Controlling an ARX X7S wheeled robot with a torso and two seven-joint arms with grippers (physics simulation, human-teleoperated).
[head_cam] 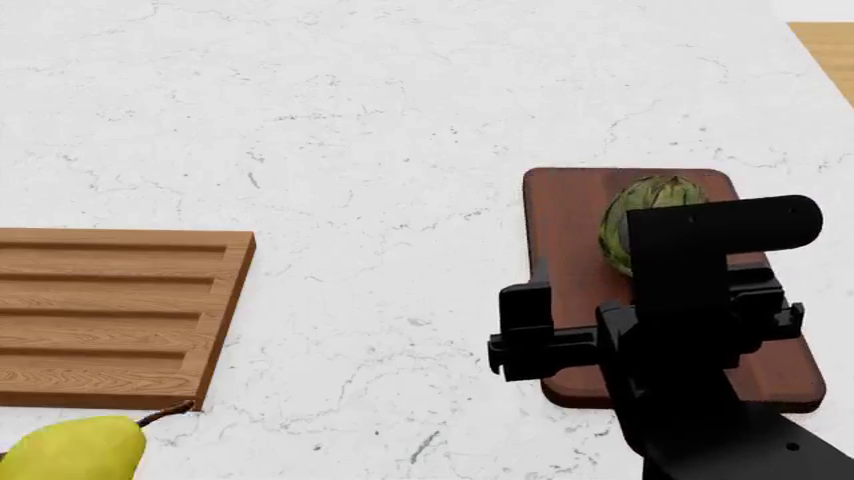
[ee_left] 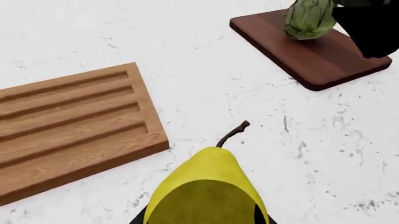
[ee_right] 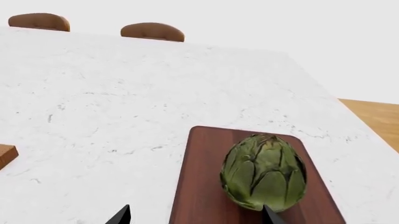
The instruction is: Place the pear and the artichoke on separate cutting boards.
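The yellow-green pear (ee_left: 209, 186) sits between the black fingers (ee_left: 139, 218) of my left gripper (ee_left: 203, 220), stem pointing away, held above the white table beside the light-tan grooved cutting board (ee_left: 68, 126). In the head view the pear (head_cam: 80, 450) is at the bottom left, just in front of the grooved board (head_cam: 107, 310). The artichoke (ee_right: 265, 172) lies on the dark reddish-brown board (ee_right: 203, 186). My right gripper (ee_right: 196, 215) is open and empty just short of it, one fingertip (ee_right: 271, 215) at the artichoke's near side. The artichoke (head_cam: 641, 225) is partly hidden by my right arm (head_cam: 681, 320).
The white marble table (head_cam: 400, 120) spreads between the two boards. Two wooden chair backs (ee_right: 153, 31) stand at its far edge. Wooden floor (ee_right: 374, 121) shows past the table's right edge.
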